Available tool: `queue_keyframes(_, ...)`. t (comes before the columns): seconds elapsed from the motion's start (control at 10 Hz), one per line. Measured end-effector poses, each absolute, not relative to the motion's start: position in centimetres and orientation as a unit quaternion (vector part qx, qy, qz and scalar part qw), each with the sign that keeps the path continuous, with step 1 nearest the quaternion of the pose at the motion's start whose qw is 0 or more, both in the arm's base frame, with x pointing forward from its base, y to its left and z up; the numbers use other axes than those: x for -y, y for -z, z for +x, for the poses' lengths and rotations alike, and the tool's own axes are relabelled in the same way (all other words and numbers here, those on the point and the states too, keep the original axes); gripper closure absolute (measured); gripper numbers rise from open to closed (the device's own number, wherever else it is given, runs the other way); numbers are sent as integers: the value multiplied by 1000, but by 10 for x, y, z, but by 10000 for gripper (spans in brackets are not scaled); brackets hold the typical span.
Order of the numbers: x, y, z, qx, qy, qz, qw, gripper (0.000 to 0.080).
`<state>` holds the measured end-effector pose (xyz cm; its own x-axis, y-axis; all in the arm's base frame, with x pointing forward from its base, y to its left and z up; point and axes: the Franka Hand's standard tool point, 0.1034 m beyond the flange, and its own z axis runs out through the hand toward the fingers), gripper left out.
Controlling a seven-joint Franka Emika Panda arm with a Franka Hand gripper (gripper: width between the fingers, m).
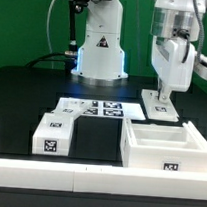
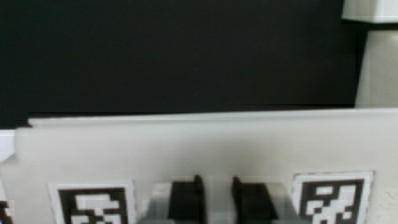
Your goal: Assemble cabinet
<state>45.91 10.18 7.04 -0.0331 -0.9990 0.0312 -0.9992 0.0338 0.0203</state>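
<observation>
The cabinet panel (image 2: 196, 150) is directly under our gripper (image 2: 215, 184), long axis crosswise. We cannot tell if the gripper clamps it.

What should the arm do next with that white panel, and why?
Probably make sure of the grip, then carry it to the cabinet box. The gripper sits down on the tagged panel behind the cabinet box, fingers nearly together at its edge; whether they already clamp it is unclear.

The white cabinet box (image 1: 148, 161) is sitting open-topped on the table (image 1: 22, 96), one tag facing forward; a flat white tagged panel (image 1: 157, 108) is under the gripper just behind it.
</observation>
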Motion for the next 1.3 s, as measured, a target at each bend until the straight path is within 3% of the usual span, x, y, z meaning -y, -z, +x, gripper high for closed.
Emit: queue_keyframes(1.3,-114,-69,488,709,-12,705,19,735)
